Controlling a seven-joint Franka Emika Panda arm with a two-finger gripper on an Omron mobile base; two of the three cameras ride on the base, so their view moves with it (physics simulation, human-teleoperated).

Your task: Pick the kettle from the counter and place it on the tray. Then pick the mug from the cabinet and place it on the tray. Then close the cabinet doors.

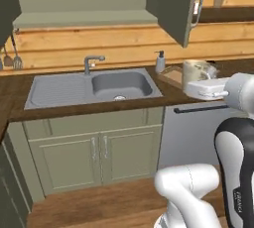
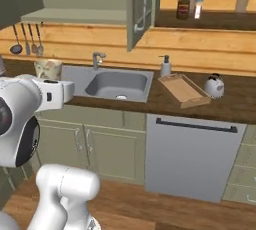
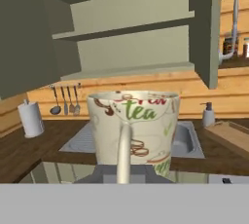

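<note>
The cream mug (image 3: 133, 125), printed with "tea", sits close in front of the hand camera with its loop handle facing it. My gripper (image 1: 194, 85) is shut on the mug (image 1: 194, 71), holding it in the air in front of the counter; the fingertips are hidden behind it. The wooden tray (image 2: 182, 90) lies on the counter right of the sink, with nothing on it. Just to its right the white kettle (image 2: 214, 86) stands on the counter. The olive cabinet (image 1: 84, 19) is above the sink, its shelf bare. Its doors (image 2: 142, 9) stand open.
A grey sink (image 2: 117, 84) with a faucet (image 2: 97, 59) lies under the cabinet, a white soap dispenser (image 2: 165, 66) beside it. Utensils (image 2: 27, 39) hang on the wall at left. A dark jar (image 2: 183, 7) stands on a high shelf. A paper towel roll (image 3: 31, 118) is at far left.
</note>
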